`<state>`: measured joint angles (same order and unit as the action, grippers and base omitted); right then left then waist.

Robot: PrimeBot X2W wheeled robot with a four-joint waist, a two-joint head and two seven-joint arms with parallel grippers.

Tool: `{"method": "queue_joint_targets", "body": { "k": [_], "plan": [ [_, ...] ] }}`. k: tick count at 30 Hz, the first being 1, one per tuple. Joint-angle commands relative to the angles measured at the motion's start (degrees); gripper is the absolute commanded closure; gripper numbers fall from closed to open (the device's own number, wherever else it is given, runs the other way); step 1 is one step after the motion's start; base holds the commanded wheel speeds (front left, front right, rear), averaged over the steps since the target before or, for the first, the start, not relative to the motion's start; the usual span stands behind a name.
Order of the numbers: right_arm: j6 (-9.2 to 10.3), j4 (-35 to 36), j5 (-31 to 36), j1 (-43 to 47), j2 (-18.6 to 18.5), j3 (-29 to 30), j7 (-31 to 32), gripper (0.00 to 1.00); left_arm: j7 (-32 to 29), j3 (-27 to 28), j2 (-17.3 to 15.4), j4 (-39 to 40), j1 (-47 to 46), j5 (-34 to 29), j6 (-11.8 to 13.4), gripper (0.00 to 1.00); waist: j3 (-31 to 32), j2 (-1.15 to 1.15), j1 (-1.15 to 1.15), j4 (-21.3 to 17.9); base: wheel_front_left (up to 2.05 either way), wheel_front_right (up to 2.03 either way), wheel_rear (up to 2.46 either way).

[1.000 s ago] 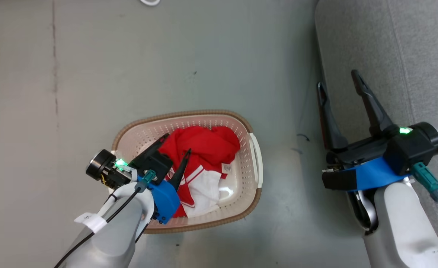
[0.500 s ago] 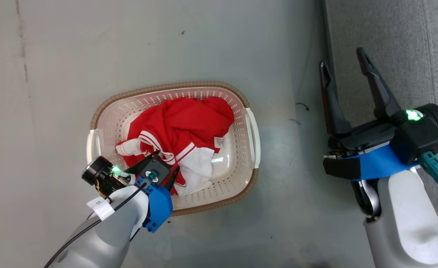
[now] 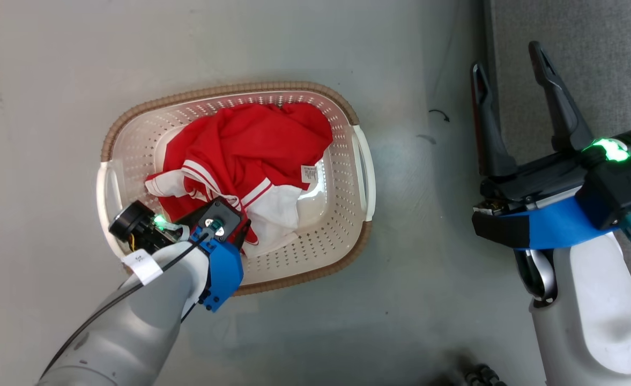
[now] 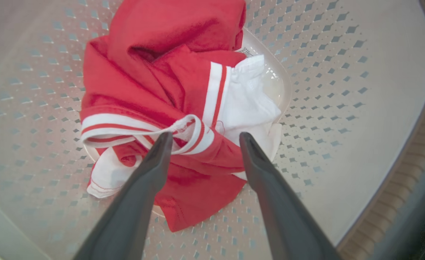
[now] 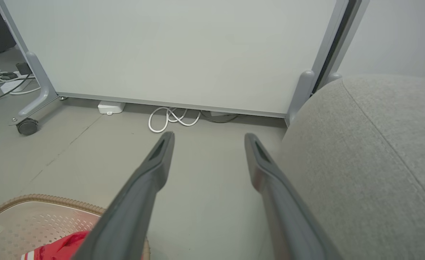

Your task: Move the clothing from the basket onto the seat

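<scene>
Left claw [image 4: 205, 139] released, tips either side of striped trim [image 4: 125, 124] of clothing [image 3: 245, 145], heaped in basket [image 3: 342, 236] on floor [image 3: 294, 43], beside seat [image 3: 588, 53]. Best: drop lower, pinch the bunched fold deep, not the thin edge. Right claw [image 3: 505, 59] released, at seat's edge.

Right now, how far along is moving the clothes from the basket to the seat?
Done: nothing yet; the red and white clothes lie in the basket, none on the visible part of the grey seat. In hand: the left gripper is open, aimed at the clothes, gripping nothing. The right gripper is open and empty by the seat. Left: grab, lift, carry over.
</scene>
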<state>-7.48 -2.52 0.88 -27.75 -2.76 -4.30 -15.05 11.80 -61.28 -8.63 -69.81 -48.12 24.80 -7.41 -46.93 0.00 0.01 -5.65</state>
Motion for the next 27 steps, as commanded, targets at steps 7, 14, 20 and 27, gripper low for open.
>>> {"method": "queue_joint_targets", "body": {
  "k": [7,14,20,27],
  "plan": [
    [-0.03,1.45,0.37,-1.16,-0.22,0.32,-0.20,0.00,-2.69,-2.35,-0.61,-0.34,-3.45,4.32,-0.05,0.00,-2.73,0.00,-0.01,-0.22,0.00,0.00,0.00],
    [-0.03,2.47,0.37,-0.59,-0.22,0.33,-0.20,0.00,-5.52,-3.32,0.01,-1.21,-5.90,9.30,-0.05,0.00,-4.76,0.00,-0.01,-0.27,0.00,0.00,0.00],
    [-0.03,3.43,0.05,-0.39,-0.22,0.38,-0.20,0.00,-7.13,-2.93,0.56,-2.74,-7.65,11.50,-0.06,0.00,-6.58,0.00,-0.01,-0.61,0.00,0.00,0.00],
    [-0.03,4.40,0.44,0.10,-0.22,0.84,-0.20,0.00,-9.13,-3.57,0.87,-3.77,-8.65,11.32,1.41,0.00,-7.90,0.00,-0.01,-0.55,0.00,0.00,0.00]
  ]
}}
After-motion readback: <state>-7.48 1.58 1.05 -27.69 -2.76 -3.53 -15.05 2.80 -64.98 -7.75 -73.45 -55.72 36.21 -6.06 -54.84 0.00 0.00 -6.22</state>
